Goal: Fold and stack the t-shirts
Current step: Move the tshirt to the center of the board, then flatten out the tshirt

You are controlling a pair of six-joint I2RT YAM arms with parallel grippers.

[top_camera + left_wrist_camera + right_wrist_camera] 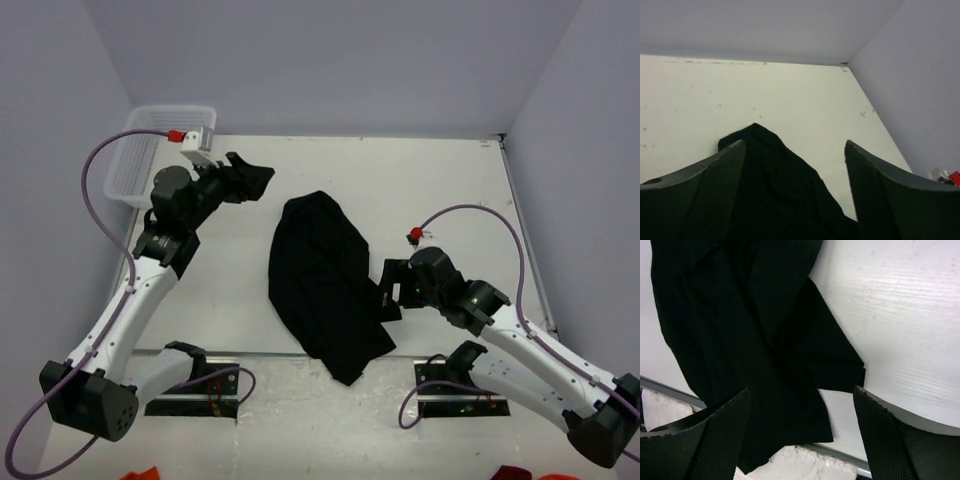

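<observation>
- We see one black t-shirt [322, 275] lying in a long, rumpled heap in the middle of the white table [450, 190]. It runs from the upper centre of the top view down towards the lower centre.
- Its lower tip crosses the near edge of the table, between the two arm bases.
- Whether the heap is one garment or several layered, we cannot tell.
- The left gripper [252, 172] sits up and to the left of the t-shirt, apart from it. Its jaws are spread wide with nothing between them.
- In the left wrist view, its two dark fingers [695, 195] frame the upper end of the cloth against the bare table.
- The right gripper [386, 290] is at the right edge of the t-shirt, in the lower right part of the heap. Its jaws are also spread wide, gripping nothing.
- In the right wrist view, folds and a pointed corner of the cloth lie below its fingers [700, 440]. We cannot tell whether they touch it.
- A white mesh basket [135, 165] stands at the upper left corner of the table, just behind the left arm.
</observation>
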